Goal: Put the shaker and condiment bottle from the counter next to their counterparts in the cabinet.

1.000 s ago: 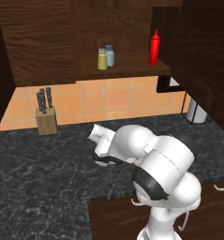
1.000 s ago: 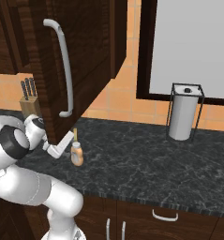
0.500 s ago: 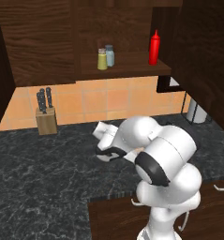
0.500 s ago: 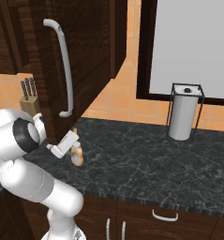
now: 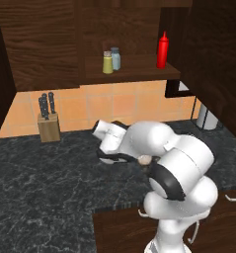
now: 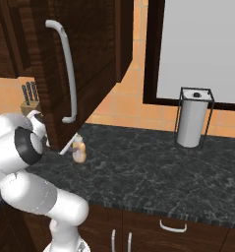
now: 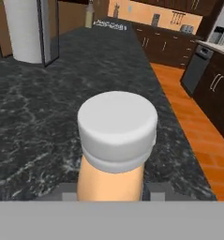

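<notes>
I have the gripper (image 7: 111,194) closed around the condiment bottle (image 7: 115,145), which fills the centre of the hand view, its light grey cap nearest the camera. The fingertips (image 7: 64,191) show at either side of the bottle's base at the bottom of the frame; they already press on it. In the right base view the bottle (image 6: 79,150) is held upright in the gripper, lifted off the counter (image 6: 153,172), at centre left, just under the open cabinet door (image 6: 70,64). The shaker (image 5: 107,63) already sits on the cabinet (image 5: 129,66) shelf at upper centre of the left base view, touching or nearly touching the blue-grey shaker (image 5: 115,58), with the red squeeze bottle (image 5: 162,50) well apart to its right. My judgement: keep the grip on the body below the cap, carry on lifting straight up, and steer clear of the door edge before swinging toward the red bottle.
</notes>
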